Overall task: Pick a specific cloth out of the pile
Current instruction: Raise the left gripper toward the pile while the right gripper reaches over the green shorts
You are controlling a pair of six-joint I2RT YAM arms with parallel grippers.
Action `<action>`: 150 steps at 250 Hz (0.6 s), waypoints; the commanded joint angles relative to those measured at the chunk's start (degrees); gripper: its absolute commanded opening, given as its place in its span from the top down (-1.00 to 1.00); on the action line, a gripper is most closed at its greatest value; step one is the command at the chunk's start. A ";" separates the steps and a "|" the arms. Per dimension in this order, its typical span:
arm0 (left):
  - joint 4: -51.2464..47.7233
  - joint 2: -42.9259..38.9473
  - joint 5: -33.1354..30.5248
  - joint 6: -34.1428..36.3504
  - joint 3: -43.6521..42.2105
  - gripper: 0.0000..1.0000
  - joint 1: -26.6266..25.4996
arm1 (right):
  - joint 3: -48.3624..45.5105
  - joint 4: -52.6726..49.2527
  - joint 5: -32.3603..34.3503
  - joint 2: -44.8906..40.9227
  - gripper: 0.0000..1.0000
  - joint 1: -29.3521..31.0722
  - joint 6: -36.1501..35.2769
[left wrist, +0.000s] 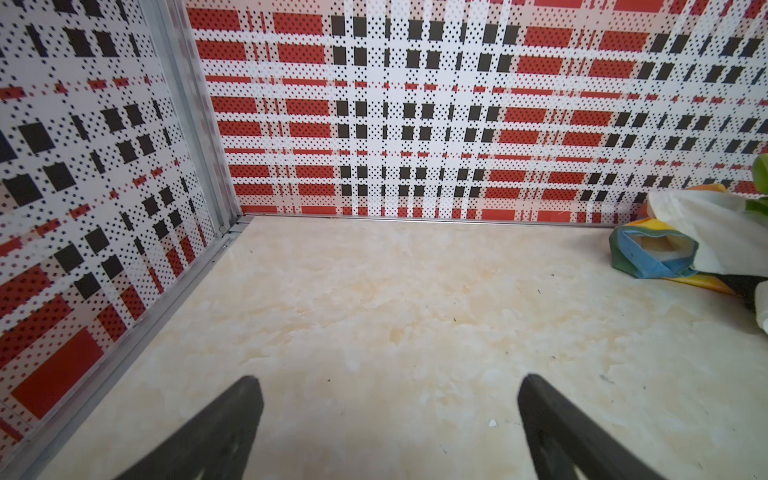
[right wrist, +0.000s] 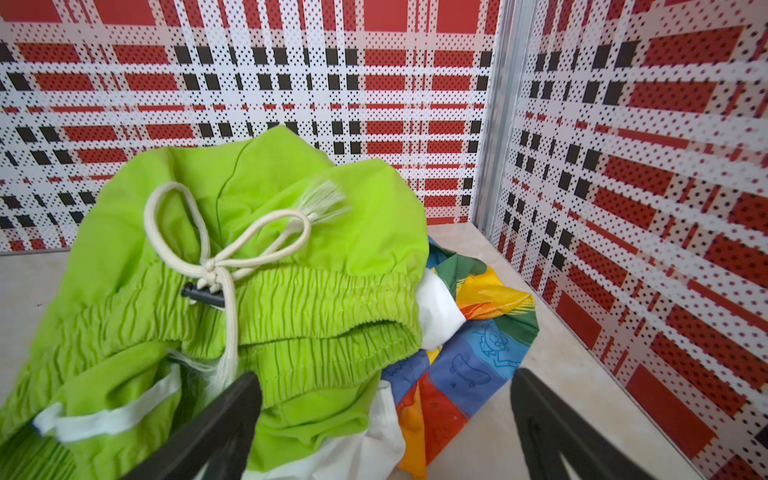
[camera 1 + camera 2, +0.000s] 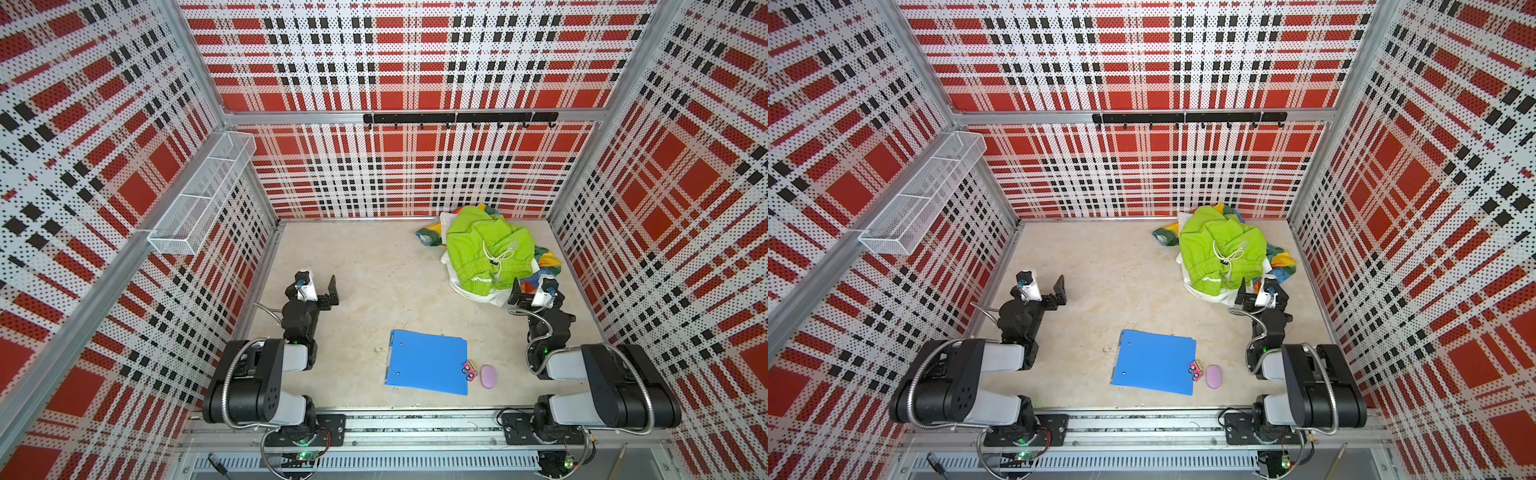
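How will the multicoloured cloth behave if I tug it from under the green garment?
Probably floppy: the multicoloured cloth lies crumpled in thin folds. Likely to drag the lime green garment and white cloth, which lie over it. Its sheen suggests it may slip.

You have two robot arms, a left arm and a right arm. One pile on the counter shows three fabrics: one lime green garment, one white cloth, one multicoloured cloth. Also on the counter: one blue folder, one small pink toy, one lilac oval. The walls carry one wire basket and one black hook rail.
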 commanded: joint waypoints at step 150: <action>-46.52 -16.45 5.42 -14.95 22.82 -0.98 -10.40 | 20.07 -49.13 -5.26 -18.73 -1.00 0.50 13.93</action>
